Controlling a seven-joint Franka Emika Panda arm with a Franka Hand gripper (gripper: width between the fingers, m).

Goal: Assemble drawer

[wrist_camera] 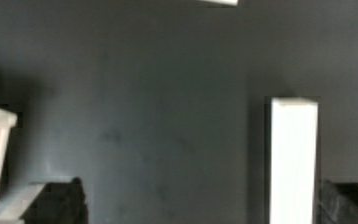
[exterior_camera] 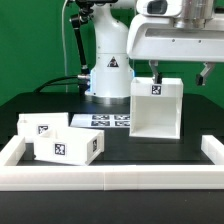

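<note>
Drawer housing, a tall white plastic cube (exterior_camera: 155, 110), stands upright on the black table (exterior_camera: 120, 152), gripper (exterior_camera: 181, 72) poised beside it, fingers wide and empty: grasping step, I judge, next lowering to pinch one wall.

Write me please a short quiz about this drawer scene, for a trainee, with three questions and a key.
1. True or false: the gripper is holding the tall housing.
2. How many small open-top boxes lie on the table?
3. In the exterior view, where are the small boxes in relation to the housing? A) to its left B) to its right C) inside it

Key: 1 false, the jaws stand open beside the housing; 2 two; 3 A.
</note>
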